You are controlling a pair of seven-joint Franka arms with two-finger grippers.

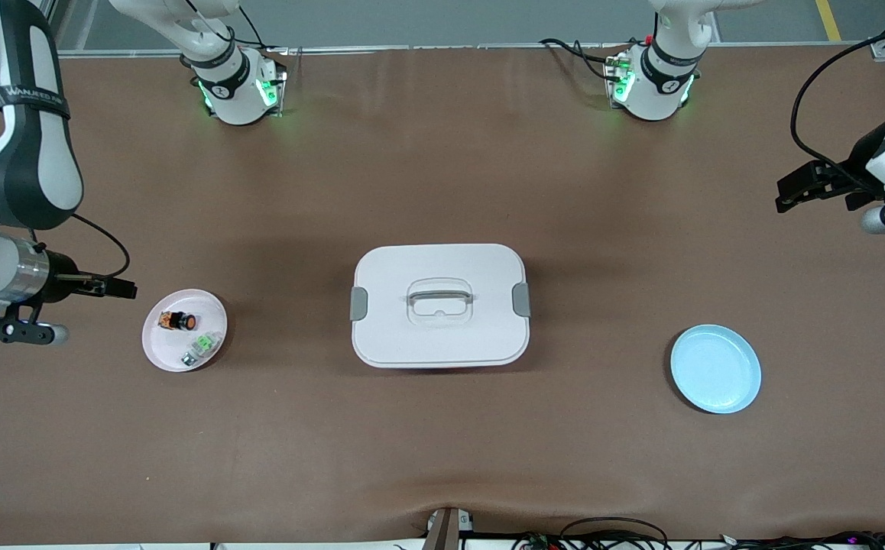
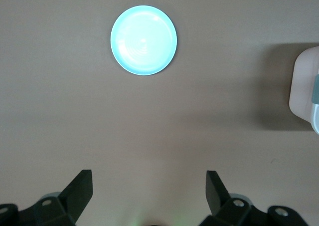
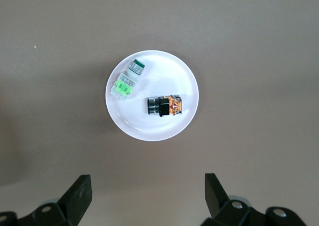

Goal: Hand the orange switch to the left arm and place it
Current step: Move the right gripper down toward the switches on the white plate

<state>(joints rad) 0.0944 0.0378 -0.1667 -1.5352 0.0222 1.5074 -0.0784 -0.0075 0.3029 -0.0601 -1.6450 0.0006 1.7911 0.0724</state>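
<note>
The orange switch (image 1: 177, 321) lies on its side on a small pink plate (image 1: 161, 347) toward the right arm's end of the table. It also shows in the right wrist view (image 3: 163, 106), on the plate (image 3: 149, 127). My right gripper (image 1: 126, 289) is open and empty in the air, over bare table beside the pink plate; its own view shows it (image 3: 148, 186) apart from the plate. The white box (image 1: 440, 304) stands shut at the table's middle. My left gripper (image 1: 786, 192) is open and empty, over bare table at the left arm's end, and appears in its own view (image 2: 149, 186).
A small green and clear component (image 1: 202, 347) lies on the pink plate beside the switch, nearer to the front camera. An empty blue plate (image 1: 715, 369) sits toward the left arm's end; the left wrist view shows it (image 2: 143, 40) and a corner of the box (image 2: 304, 91).
</note>
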